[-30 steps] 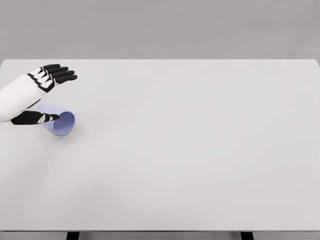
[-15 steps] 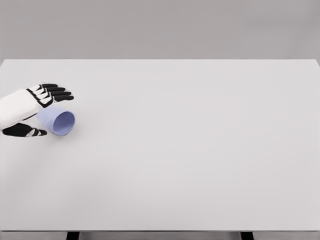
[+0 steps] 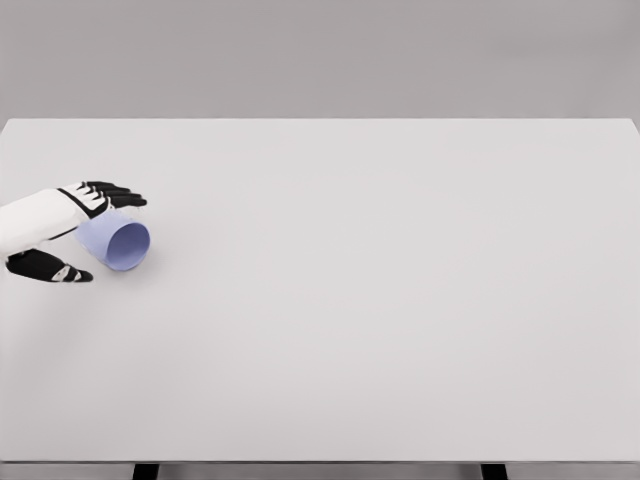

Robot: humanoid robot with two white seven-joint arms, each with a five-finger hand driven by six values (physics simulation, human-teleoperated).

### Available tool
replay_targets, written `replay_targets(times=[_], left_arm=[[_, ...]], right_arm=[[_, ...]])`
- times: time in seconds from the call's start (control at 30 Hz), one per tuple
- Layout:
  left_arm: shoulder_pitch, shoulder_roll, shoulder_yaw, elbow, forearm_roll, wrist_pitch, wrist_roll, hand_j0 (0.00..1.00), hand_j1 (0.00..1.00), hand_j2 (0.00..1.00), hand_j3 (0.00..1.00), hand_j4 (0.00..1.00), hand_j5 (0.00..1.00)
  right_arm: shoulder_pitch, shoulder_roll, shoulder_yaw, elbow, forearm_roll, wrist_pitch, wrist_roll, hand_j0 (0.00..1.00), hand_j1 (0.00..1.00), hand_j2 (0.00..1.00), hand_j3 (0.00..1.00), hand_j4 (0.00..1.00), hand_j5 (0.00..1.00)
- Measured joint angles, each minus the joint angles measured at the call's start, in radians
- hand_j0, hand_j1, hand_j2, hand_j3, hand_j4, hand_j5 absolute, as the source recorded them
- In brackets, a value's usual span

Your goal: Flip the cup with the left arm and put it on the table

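A pale blue cup lies on its side near the left edge of the white table, its open mouth facing front right. My left hand straddles the cup's closed end. Its black fingers reach over the far side, and the thumb lies on the near side. The fingers are spread and hold nothing. Whether they touch the cup I cannot tell. The right arm is out of view.
The table's front edge runs along the bottom of the picture, with dark legs below it. A plain grey wall stands behind the far edge.
My left hand has dropped lower and drawn back left, its fingers now closer over the cup and the thumb moved to the near side. The cup has not moved.
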Motion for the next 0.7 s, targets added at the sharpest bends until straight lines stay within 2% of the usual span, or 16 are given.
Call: replay_targets(times=[0.13,0.2,0.27,0.3,0.43,0.7], left_arm=[[-0.034,-0.027,-0.001,0.015,0.005,0.047,-0.008,1.0,1.0,1.0,1.0,1.0,1.0],[-0.08,-0.049,-0.015,0.045,0.004,0.062,-0.013,1.0,1.0,1.0,1.0,1.0,1.0],[-0.149,-0.067,-0.053,0.085,0.003,0.071,-0.017,1.0,1.0,1.0,1.0,1.0,1.0],[-0.164,-0.077,-0.075,0.106,0.0,0.073,-0.019,1.0,1.0,1.0,1.0,1.0,1.0],[-0.169,-0.099,-0.12,0.154,-0.01,0.077,-0.022,1.0,1.0,1.0,1.0,1.0,1.0],[-0.183,-0.106,-0.135,0.203,-0.024,0.079,-0.023,1.0,1.0,1.0,1.0,1.0,1.0]], right_arm=[[0.0,0.0,0.0,0.0,0.0,0.0,0.0,1.0,1.0,1.0,1.0,1.0,1.0],[0.0,0.0,0.0,0.0,0.0,0.0,0.0,1.0,1.0,1.0,1.0,1.0,1.0],[0.0,0.0,0.0,0.0,0.0,0.0,0.0,1.0,1.0,1.0,1.0,1.0,1.0],[-0.002,0.0,0.0,0.0,0.0,0.0,0.0,1.0,1.0,1.0,1.0,1.0,1.0],[0.0,0.0,0.0,0.0,0.0,0.0,0.0,1.0,1.0,1.0,1.0,1.0,1.0],[0.0,0.0,0.0,0.0,0.0,0.0,0.0,1.0,1.0,1.0,1.0,1.0,1.0]])
